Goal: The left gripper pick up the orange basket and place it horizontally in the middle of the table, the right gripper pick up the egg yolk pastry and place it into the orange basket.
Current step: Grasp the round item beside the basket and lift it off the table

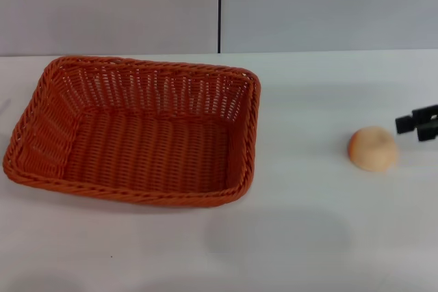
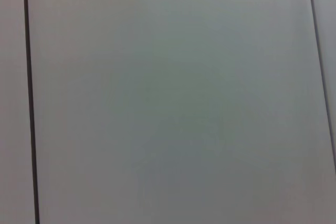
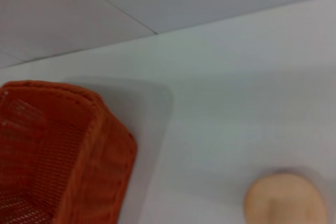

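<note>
- Grey wall (image 1: pixel 109 5) behind the far edge of the work surface, plain and flat, built of panels.
- Dark vertical seam (image 1: pixel 220 6) between two panels, near centre of the head view.
- Left wrist view filled by the same grey panelling; thin dark seam (image 2: pixel 30 108) near one edge, fainter seam (image 2: pixel 319 56) near the opposite edge.
- Right wrist view: panel joint (image 3: pixel 110 9) running diagonally across the wall.

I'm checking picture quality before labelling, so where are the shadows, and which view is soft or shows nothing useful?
Head view: sharp, even light; faint grey shadow on the plain white table in front of the large woven orange basket.
Right wrist view: soft focus; the basket casts a shadow beside it; the small round pale orange egg yolk pastry is blurred, cut by the edge.
Left wrist view: only blank grey panels.
</note>
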